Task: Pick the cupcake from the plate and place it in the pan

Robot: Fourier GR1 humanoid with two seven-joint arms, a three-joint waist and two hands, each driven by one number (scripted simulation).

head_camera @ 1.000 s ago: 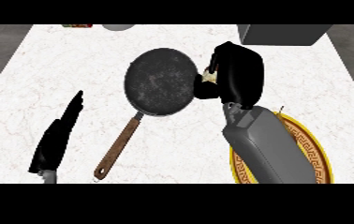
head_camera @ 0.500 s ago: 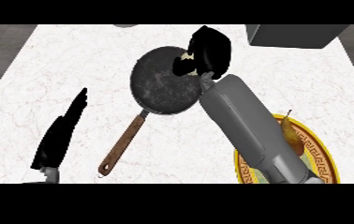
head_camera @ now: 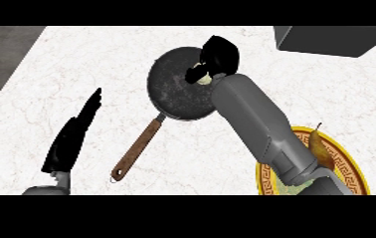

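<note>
- Over the pan point(head_camera: 176, 90), the right hand point(head_camera: 218, 58) has its fingers curled round the cupcake point(head_camera: 203, 77), which hangs above the pan's right part
- Left hand point(head_camera: 73, 135) rests open near the left edge, fingers straight
- Plate point(head_camera: 349, 170) (a pear-like fruit remains on it) sits well apart
- Risk: released so near the rim, the cupcake could tip or roll out

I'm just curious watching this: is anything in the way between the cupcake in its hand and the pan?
Nothing visible. The right hand is curled round the cupcake right over the pan's far side, and the dark pan surface beneath shows nothing lying on it.
</note>
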